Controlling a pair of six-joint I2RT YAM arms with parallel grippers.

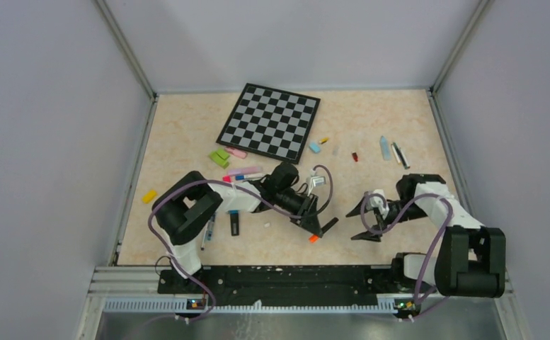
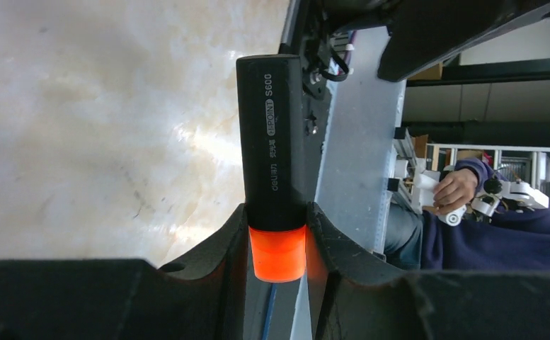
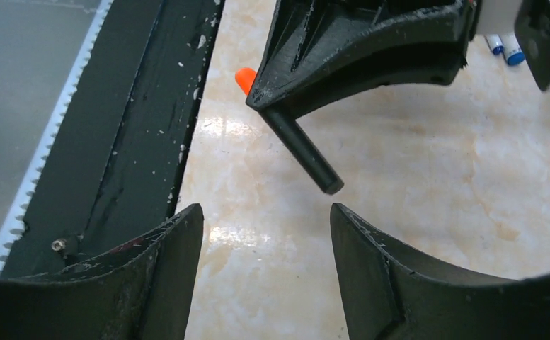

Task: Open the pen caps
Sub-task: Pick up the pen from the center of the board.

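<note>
My left gripper (image 1: 319,230) is shut on a black highlighter (image 2: 270,134) where its barrel meets its orange cap (image 2: 277,253). The cap pokes out behind the fingers, towards the table's near edge. In the top view the highlighter (image 1: 330,224) is held well above the table and points right, the orange cap (image 1: 313,239) at its near-left end. My right gripper (image 1: 351,227) is open and empty, just right of the barrel's free end. In the right wrist view the barrel's tip (image 3: 313,164) hangs a little ahead of the gap between my open right fingers (image 3: 176,248); the orange cap (image 3: 244,78) shows beyond it.
A checkered board (image 1: 270,120) lies at the back. Pink and blue pens (image 1: 242,173), green pieces (image 1: 219,157), a yellow cap (image 1: 149,196) and a black pen (image 1: 234,225) lie left. A cyan cap (image 1: 315,146), a red cap (image 1: 354,156) and thin pens (image 1: 399,152) lie right. A black rail (image 1: 279,280) lines the near edge.
</note>
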